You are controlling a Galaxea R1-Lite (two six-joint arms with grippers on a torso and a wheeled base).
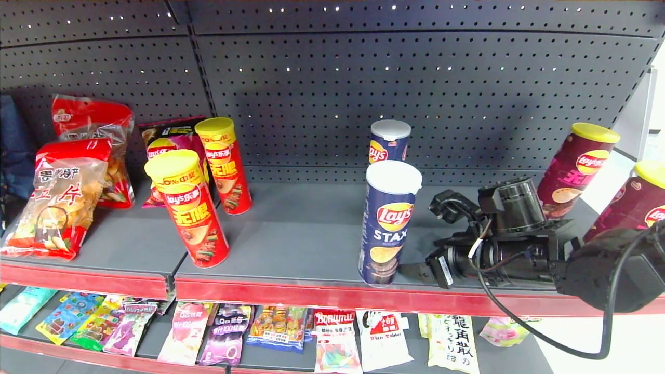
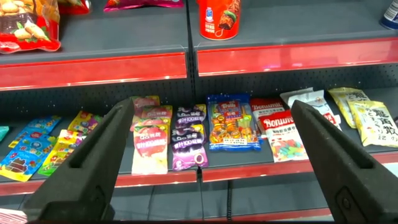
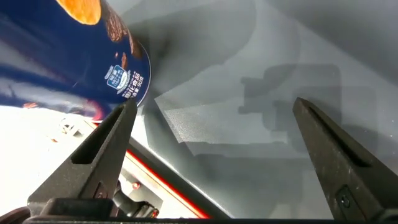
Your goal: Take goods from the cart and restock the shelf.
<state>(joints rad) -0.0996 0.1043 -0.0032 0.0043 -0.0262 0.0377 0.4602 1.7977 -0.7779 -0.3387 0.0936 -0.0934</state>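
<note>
On shelf (image 1: 311, 234) edge: blue can (image 1: 387, 223) upright, logo label | right gripper (image 3: 214, 104) wide, empty, beside it | left gripper (image 2: 212, 104) wide, empty

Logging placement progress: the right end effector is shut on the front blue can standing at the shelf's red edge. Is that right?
No: the right end effector is open, beside the front blue can, not shut on it. The right wrist view shows this.

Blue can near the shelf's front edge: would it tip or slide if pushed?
The front blue can stands tall and narrow, so a high push would probably tip it. Round, it may then roll off the red edge.
</note>
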